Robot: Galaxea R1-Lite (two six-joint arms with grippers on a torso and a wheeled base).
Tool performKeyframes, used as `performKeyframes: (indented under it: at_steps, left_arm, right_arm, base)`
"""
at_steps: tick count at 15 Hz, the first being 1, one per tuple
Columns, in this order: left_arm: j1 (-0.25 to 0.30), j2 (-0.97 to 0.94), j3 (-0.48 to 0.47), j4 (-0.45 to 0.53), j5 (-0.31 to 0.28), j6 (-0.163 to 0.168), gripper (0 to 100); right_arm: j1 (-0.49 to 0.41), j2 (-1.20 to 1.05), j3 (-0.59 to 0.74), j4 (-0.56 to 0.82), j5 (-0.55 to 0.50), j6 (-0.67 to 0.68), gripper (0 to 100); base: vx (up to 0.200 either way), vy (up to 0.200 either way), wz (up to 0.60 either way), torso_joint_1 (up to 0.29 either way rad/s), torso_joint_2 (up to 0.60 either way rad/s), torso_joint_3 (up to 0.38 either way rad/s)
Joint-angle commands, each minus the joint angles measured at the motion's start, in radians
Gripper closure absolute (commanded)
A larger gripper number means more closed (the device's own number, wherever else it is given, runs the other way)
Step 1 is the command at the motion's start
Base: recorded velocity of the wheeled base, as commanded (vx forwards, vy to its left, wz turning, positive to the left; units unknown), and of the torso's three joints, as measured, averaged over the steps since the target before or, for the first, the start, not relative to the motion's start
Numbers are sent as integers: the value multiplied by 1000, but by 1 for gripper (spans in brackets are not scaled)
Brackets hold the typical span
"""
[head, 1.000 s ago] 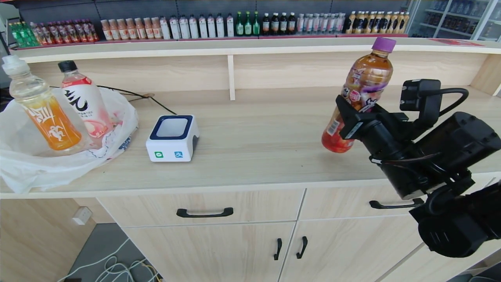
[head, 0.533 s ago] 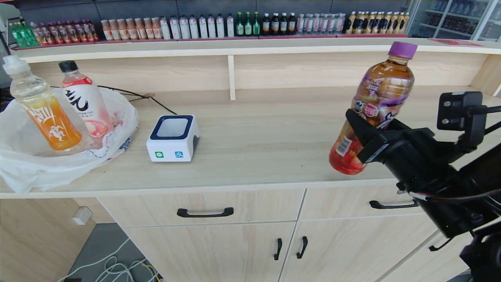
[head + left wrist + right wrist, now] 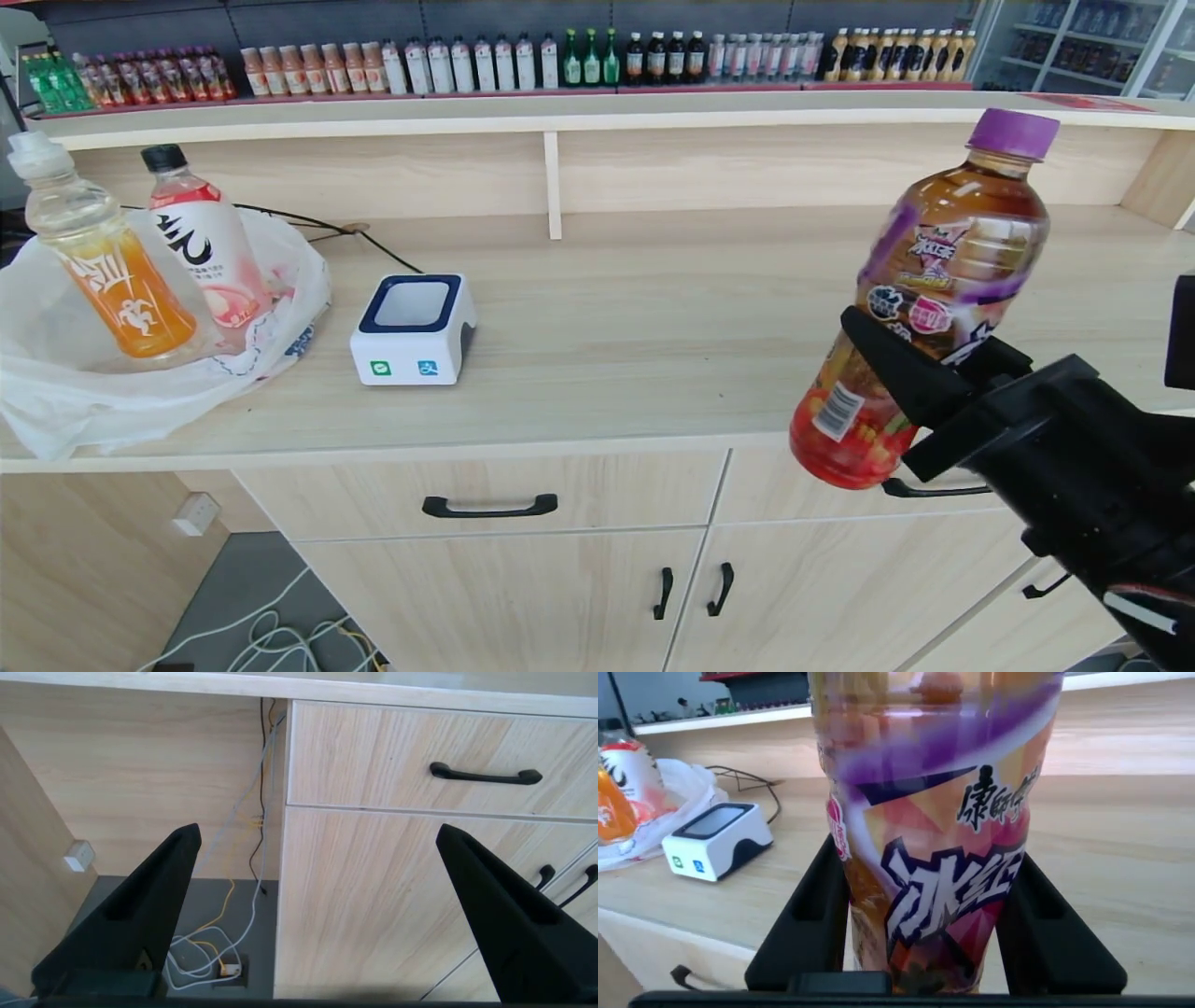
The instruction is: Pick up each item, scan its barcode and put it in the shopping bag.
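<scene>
Gripping the purple-capped tea bottle [image 3: 952,252], right gripper [image 3: 924,341] closed on it, black fingers [image 3: 887,359] covering part of label, left gripper [image 3: 318,831] wide open, empty, facing cabinet [image 3: 392,887]

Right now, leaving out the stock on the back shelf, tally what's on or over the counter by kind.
Bottles: 3 (orange-label bottle and pink-label bottle in the shopping bag, purple-cap bottle in the right tool)
Scanner: 1
Bags: 1
Total: 5
</scene>
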Motion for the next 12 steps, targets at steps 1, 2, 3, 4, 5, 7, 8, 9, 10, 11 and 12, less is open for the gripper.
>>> performKeyframes:
  at_steps: [1,2,3,4,5,7,8,9,10,11,12]
  left_arm:
    - [0,0,0,0,-1,1,0]
    - [0,0,0,0,0,1,0]
    - [0,0,0,0,0,1,0]
    - [0,0,0,0,0,1,0]
    - [0,0,0,0,0,-1,0]
    - [0,0,0,0,0,-1,0]
    - [0,0,0,0,0,-1,0]
    - [0,0,0,0,0,1,0]
    - [0,0,0,0,0,-1,0]
    - [0,0,0,0,0,1,0]
    - [0,0,0,0,0,-1,0]
  right_arm:
    - [58,-23,5,-1,24,7,100]
    - [58,-25,5,-1,69,19,100]
    - [58,-26,11,-1,104,41,100]
    - [58,-25,14,-1,130,70,100]
    - [59,-25,31,-1,177,157,100]
    - [59,-23,5,-1,254,285,100]
    - [59,-25,3,-1,286,340,100]
    - [59,-25,3,-1,311,383,100]
    - [61,-23,6,-1,320,446,100]
    - [71,-23,3,-1,322,519,100]
    - [71,-23,-17,-1,322,571,100]
  base:
    - [0,0,0,0,0,0]
    - [0,0,0,0,0,0]
    - [0,0,0,0,0,0]
    - [0,0,0,0,0,0]
    - [0,0,0,0,0,0]
    - [0,0,0,0,0,0]
    - [0,0,0,0,0,0]
    - [0,0,0,0,0,0]
    - [0,0,0,0,0,0]
    - [0,0,0,0,0,0]
    - [0,0,0,0,0,0]
